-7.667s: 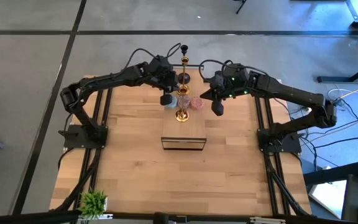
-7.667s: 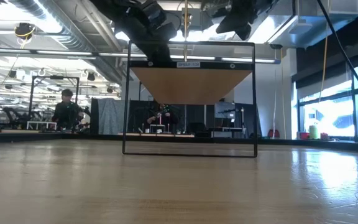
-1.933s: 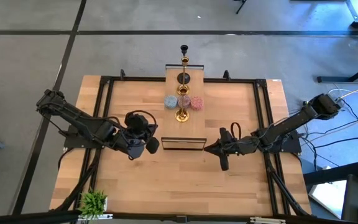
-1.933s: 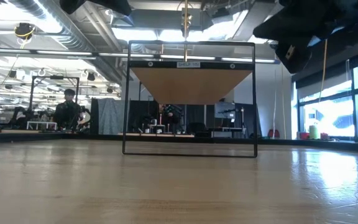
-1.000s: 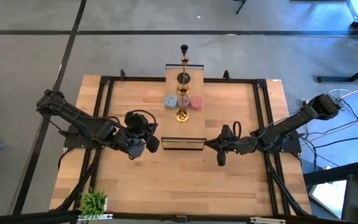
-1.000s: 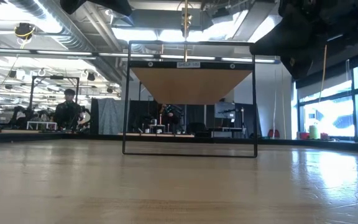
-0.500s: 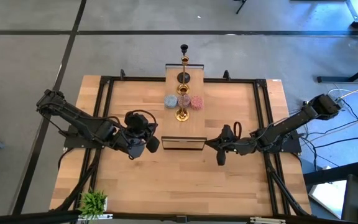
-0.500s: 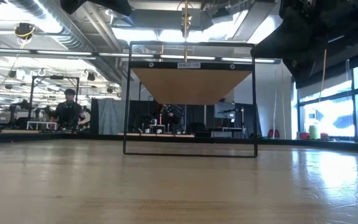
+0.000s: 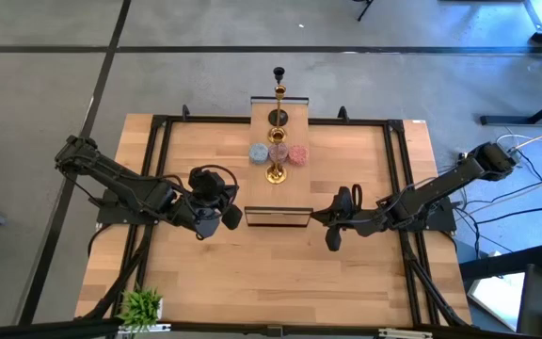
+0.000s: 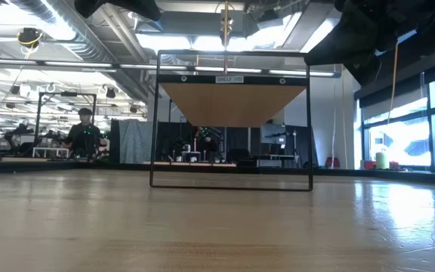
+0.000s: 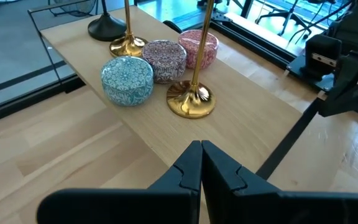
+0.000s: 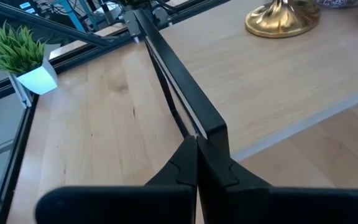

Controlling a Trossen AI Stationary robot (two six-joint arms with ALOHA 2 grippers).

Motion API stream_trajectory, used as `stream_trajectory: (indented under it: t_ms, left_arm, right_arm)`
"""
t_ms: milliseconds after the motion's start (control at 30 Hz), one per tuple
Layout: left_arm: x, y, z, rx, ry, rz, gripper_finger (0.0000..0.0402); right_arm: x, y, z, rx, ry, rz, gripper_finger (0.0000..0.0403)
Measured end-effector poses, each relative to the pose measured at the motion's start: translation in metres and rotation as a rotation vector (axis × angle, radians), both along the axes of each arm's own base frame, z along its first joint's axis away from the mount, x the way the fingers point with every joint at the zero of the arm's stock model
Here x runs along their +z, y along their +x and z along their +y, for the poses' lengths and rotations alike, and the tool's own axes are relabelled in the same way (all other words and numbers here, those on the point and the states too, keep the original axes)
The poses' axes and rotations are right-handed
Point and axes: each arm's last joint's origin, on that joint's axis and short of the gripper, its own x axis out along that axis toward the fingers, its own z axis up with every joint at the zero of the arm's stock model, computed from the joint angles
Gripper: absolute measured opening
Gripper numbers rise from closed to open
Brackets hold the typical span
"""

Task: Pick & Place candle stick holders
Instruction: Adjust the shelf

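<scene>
Grippers, left (image 9: 231,217) and right (image 9: 331,239), sat pinched closed and empty flanking the black frame (image 9: 277,218), apparently parked, since the candle stick holders (image 9: 276,151) stood clustered on the raised wooden shelf (image 11: 241,118), seemingly already placed.

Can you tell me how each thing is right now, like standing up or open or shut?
Left hand: shut, empty, beside the shelf.
Right hand: shut, empty, beside the shelf.
Gold holders: upright on the shelf.
Black holder: upright.
Blue cup: upright.
Purple cup: upright.
Pink cup: upright.
Plant: upright at the table's corner.
</scene>
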Motion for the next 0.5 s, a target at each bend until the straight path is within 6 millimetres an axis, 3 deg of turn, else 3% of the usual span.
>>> stream_trajectory:
  t_ms: [333, 500]
  left_arm:
    - [-0.004, -0.003, 0.003, 0.000, -0.022, 0.058, 0.0001]
    - [-0.032, -0.008, 0.010, 0.083, -0.098, 0.184, 0.0001]
  right_arm:
    - [-0.001, -0.004, 0.006, -0.003, 0.009, -0.001, 0.0000]
    - [-0.001, -0.005, 0.009, -0.002, 0.025, -0.004, 0.0000]
